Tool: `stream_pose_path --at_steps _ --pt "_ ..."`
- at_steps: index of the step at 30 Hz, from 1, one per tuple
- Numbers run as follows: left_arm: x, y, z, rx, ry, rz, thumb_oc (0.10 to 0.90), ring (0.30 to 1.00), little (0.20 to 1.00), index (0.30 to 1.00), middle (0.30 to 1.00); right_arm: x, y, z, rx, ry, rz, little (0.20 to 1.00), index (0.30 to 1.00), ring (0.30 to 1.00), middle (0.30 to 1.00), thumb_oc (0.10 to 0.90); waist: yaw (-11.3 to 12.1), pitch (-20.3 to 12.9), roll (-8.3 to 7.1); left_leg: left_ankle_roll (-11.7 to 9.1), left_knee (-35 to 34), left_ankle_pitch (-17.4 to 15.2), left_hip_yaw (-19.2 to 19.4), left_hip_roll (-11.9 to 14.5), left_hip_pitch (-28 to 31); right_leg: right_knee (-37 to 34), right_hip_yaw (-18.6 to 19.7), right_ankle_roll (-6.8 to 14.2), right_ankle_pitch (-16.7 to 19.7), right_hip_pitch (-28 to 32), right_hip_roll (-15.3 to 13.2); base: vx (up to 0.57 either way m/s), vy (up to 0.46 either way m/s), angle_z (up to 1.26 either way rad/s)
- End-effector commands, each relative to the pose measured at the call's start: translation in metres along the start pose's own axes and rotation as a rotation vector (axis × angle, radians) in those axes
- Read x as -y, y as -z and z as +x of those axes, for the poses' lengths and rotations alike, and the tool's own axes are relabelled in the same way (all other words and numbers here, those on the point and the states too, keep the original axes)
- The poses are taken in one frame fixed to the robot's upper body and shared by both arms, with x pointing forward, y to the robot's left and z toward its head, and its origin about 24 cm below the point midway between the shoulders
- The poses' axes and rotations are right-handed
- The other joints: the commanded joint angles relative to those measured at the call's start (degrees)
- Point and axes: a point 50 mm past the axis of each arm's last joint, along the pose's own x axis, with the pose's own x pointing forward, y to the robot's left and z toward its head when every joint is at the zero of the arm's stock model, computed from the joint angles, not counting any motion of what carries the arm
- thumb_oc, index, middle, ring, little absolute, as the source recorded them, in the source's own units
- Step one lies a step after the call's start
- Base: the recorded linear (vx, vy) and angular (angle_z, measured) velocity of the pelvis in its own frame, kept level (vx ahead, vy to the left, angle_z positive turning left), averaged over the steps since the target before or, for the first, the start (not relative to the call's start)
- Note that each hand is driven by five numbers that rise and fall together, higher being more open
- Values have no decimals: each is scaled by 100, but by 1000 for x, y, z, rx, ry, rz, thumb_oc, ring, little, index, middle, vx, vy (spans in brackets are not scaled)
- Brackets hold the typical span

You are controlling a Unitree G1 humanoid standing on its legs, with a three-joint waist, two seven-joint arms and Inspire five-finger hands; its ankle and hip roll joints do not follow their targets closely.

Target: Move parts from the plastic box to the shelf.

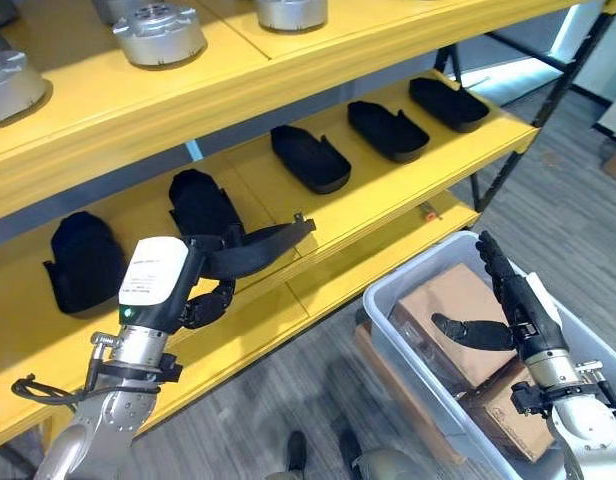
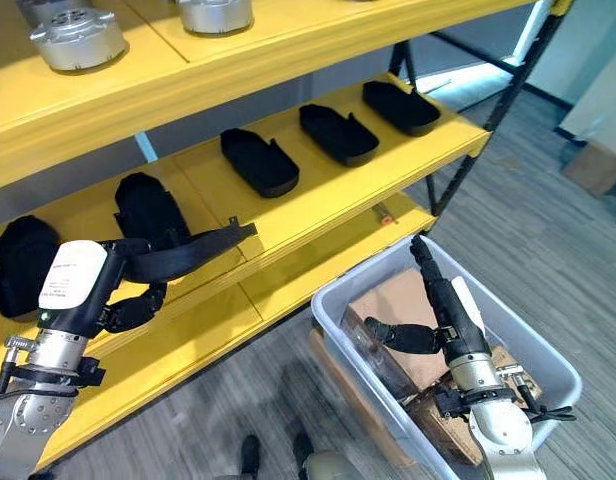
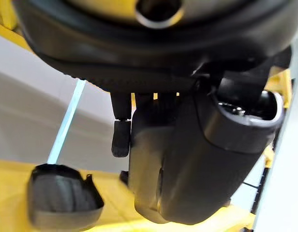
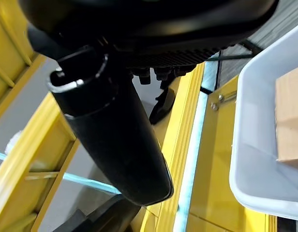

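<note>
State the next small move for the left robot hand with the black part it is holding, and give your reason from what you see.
Probably carry the black part left along the middle shelf, toward its free left end. The left robot hand grips it at the shelf's front edge, between a part already placed and the next part. The right robot hand hangs open over the plastic box.

Bright, even light. White glare lies on the floor [image 1: 508, 75] far right, behind the shelf [image 1: 388, 215]. Soft shadows sit under the black parts [image 1: 308, 158]. Both wrist views blur up close.
</note>
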Motion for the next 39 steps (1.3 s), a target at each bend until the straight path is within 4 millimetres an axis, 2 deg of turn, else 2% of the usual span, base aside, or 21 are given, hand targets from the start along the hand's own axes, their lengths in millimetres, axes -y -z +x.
stream_pose_path --at_steps 1,6,9,11,12,13,14,17,19,20,21,22,23,24,25,28,29,32,39 --pt "-47 -20 18 130 -311 -48 400 300 300 300 300 18 -48 18 285 88 -24 1000 1000 1000 1000 900 -30 -478 -132 177 -89 -591 591 -583 453 -476 -49 552 -61 284 -84 -6 -75 -12" --pt "-46 -18 15 106 -302 -65 400 300 300 300 300 16 -53 22 308 69 6 1000 1000 1000 1000 900 94 -316 -195 133 137 -547 551 -517 360 -569 -107 470 27 345 -119 -52 -84 1" --pt "-48 -19 17 117 -304 -57 400 300 300 300 300 18 -57 26 330 62 6 1000 1000 1000 1000 900 115 -60 -229 35 830 -767 450 -523 -26 -506 -312 447 -26 305 -247 -148 -39 23" --pt "-51 -20 21 129 -321 -57 400 300 300 300 300 22 -61 29 350 74 4 1000 1000 1000 1000 900 32 86 -273 -5 1223 -939 743 -383 -188 -353 -459 450 -16 138 -416 -182 28 49" --pt "-51 -20 21 129 -323 -57 400 300 300 300 300 22 -62 29 352 75 4 1000 1000 1000 1000 900 24 82 -264 -8 1302 -981 739 -374 -246 -315 -467 449 -37 100 -410 -167 57 58" --pt "-56 -21 23 138 -348 -59 400 300 300 300 300 24 -65 31 366 86 -6 1000 1000 1000 1000 900 -58 108 -290 -42 1431 -1054 1068 121 -181 -160 -576 453 -62 -92 -573 -122 48 68" --pt "-58 -22 23 146 -360 -55 400 300 300 300 300 24 -64 31 365 93 -5 1000 1000 1000 1000 900 -79 77 -273 -90 1364 -943 1091 377 -135 -62 -622 441 -118 -182 -617 -146 68 65" --pt "-61 -24 26 159 -389 -73 400 300 300 300 300 29 -62 27 359 125 -6 1000 1000 1000 1000 900 -205 74 -190 -311 1109 -131 1255 1374 45 382 -884 437 -324 -526 -765 -103 94 57" --pt "-63 -27 28 180 -401 -74 400 300 300 300 300 31 -61 24 354 146 -9 1000 1000 1000 1000 900 -312 70 -32 -573 606 466 1295 1858 121 844 -1108 472 -507 -822 -858 -85 134 76" --pt "-63 -27 29 180 -401 -75 400 300 300 300 300 32 -61 24 354 147 -10 1000 1000 1000 1000 900 -333 48 -15 -602 482 551 1279 1870 142 929 -1139 455 -556 -879 -850 -91 238 85" --pt "-65 -30 31 197 -411 -75 400 300 300 300 300 34 -60 21 350 171 -18 1000 1000 1000 1000 900 -363 122 81 -792 145 987 1361 2201 51 1267 -1228 549 -640 -1072 -1022 -93 247 70" --pt "-66 -31 32 208 -415 -75 400 300 300 300 300 35 -60 19 352 184 -20 1000 1000 1000 1000 900 -402 141 140 -868 -55 1093 1520 2290 4 1473 -1315 595 -722 -1160 -1133 -108 342 56" --pt "-67 -32 34 217 -421 -68 400 300 300 300 300 36 -59 17 346 195 -25 1000 1000 1000 1000 900 -418 157 176 -921 -61 1077 1584 2285 -5 1632 -1327 637 -753 -1259 -1210 -11 242 39" --pt "-66 -32 33 217 -416 -64 400 300 300 300 300 35 -58 17 339 196 -26 1000 1000 1000 1000 900 -387 181 210 -945 -60 872 1517 2246 31 1757 -1276 700 -811 -1273 -1269 8 171 43" --pt "-66 -32 33 218 -417 -63 400 300 300 300 300 34 -58 17 339 197 -26 1000 1000 1000 1000 900 -379 180 211 -937 -65 888 1523 2249 20 1755 -1272 695 -788 -1291 -1263 27 175 41" --pt "-66 -32 33 224 -404 -58 400 300 300 300 300 33 -57 15 338 205 -26 1000 1000 1000 1000 900 -328 263 260 -934 59 544 1565 2121 -65 1691 -1149 781 -653 -1247 -1403 15 229 23" --pt "-65 -35 35 238 -397 -76 400 300 300 300 300 33 -55 14 325 216 -28 1000 1000 1000 1000 900 -353 337 238 -941 404 351 1648 2016 -231 1553 -1169 850 -562 -1117 -1588 31 334 17" --pt "-64 -34 36 242 -389 -62 400 300 300 300 300 31 -52 13 310 219 -30 1000 1000 1000 1000 900 -370 362 215 -883 632 16 1575 1772 -226 1180 -1101 956 -383 -816 -1774 66 298 27" --pt "-68 -37 38 263 -383 -31 400 300 300 300 300 28 -44 11 270 225 -16 1000 1000 1000 1000 900 -325 191 45 -805 779 -273 1535 1469 -257 466 -1254 1134 -125 -267 -2057 72 158 3"
